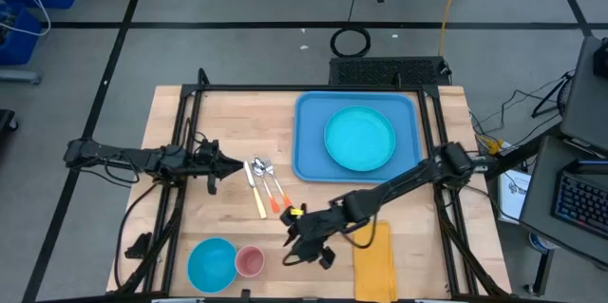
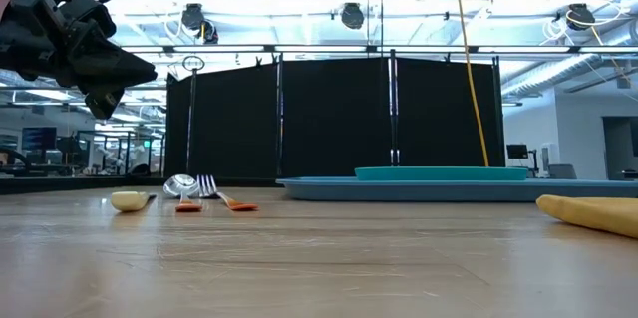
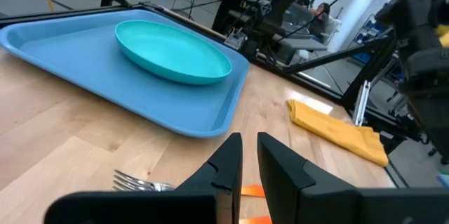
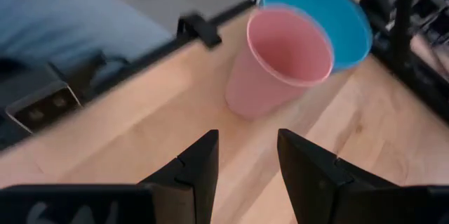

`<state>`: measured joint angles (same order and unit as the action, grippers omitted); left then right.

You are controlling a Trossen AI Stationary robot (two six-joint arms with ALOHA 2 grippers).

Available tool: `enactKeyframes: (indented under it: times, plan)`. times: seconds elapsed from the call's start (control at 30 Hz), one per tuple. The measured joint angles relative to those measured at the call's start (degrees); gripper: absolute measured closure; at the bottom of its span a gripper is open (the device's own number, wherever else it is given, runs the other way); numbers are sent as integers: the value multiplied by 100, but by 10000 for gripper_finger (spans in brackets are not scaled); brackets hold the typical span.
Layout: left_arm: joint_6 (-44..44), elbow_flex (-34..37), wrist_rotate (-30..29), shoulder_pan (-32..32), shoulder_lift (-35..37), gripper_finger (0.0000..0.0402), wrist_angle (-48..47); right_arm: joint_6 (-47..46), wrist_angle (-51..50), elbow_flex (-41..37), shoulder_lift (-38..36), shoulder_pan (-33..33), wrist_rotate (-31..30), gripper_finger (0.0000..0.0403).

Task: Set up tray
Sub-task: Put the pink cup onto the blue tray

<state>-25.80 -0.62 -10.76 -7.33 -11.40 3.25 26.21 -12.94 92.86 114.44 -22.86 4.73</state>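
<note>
A: What's the biggest thing on the table?

B: The tray, a flat blue rectangle with rounded corners and a raised rim. It lies flat on the far half of the table, toward the right arm's side. From above it's clearly wider than deep, and the longer sides run left to right, square with the table edges. A round turquoise plate sits inside it, right of the tray's middle, so a bare strip of tray shows on the left.

A: Next in size?

B: A folded yellow cloth at the near edge on the right, then a blue bowl at the near edge on the left with a pink cup just beside it.

A: And the small stuff?

B: Cutlery between the left arm and the tray: a spoon, a fork and a third piece, with cream and orange handles, lying close together and angled toward the near right.

A: The arms?

B: The right gripper hangs near the cup, between it and the cloth, its fingers spread and holding nothing. The left gripper hovers left of the cutlery, pointing toward the tray, its fingers nearly pressed together with only a thin gap, nothing between them
</note>
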Motion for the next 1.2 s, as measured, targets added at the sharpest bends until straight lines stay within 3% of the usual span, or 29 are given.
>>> enactKeyframes:
  times: [0.4,0.7,0.83,1.2]
  plan:
    - [19,4,2,2,-40,353,22,752,-940,1907,1043,-10,568,264]
    - [15,4,16,2,-51,353,26,1241,-1385,2903,1902,-22,262,265]
    - [20,4,20,2,-66,353,22,1510,-1400,3127,1990,-69,-163,275]
    - [-1,3,26,2,-64,353,-4,1615,-1414,3135,2061,-87,-5,286]
